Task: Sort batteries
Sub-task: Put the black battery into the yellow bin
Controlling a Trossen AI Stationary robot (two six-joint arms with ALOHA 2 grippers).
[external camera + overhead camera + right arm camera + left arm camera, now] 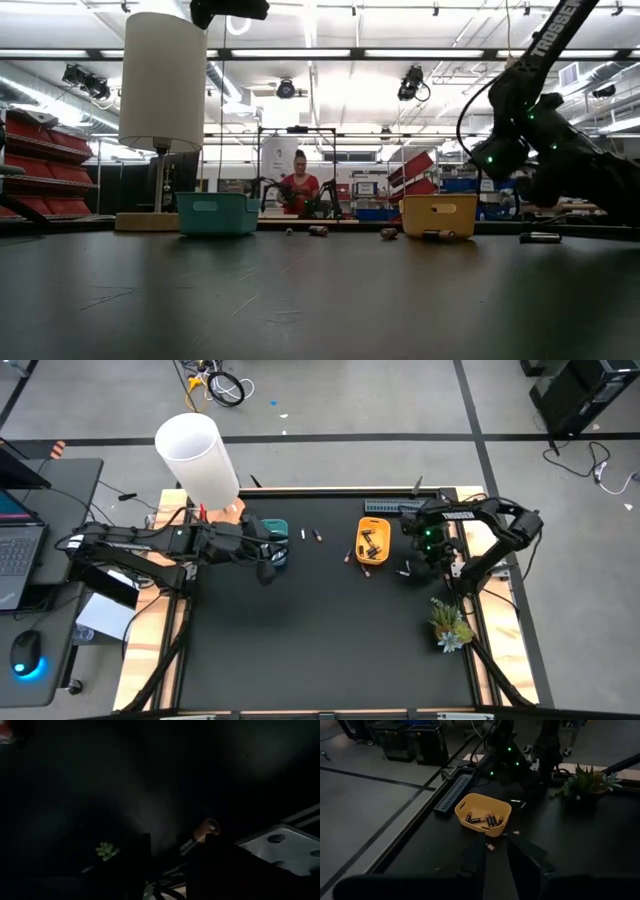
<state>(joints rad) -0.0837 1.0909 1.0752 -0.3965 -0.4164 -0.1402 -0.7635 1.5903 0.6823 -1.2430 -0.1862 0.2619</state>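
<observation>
The left gripper (272, 563) hovers over the teal tray (276, 530), hiding much of it, its narrow-set fingers holding nothing visible; loose batteries (311, 536) lie between that and the yellow tray (374, 541), which holds dark ones; the right gripper (172, 851), beside the tray, clasps a copper-ended battery (199, 836).

Two trays: one teal tray (275, 530), one yellow tray (374, 540), one lamp (197, 455), one plant (449, 624)
</observation>
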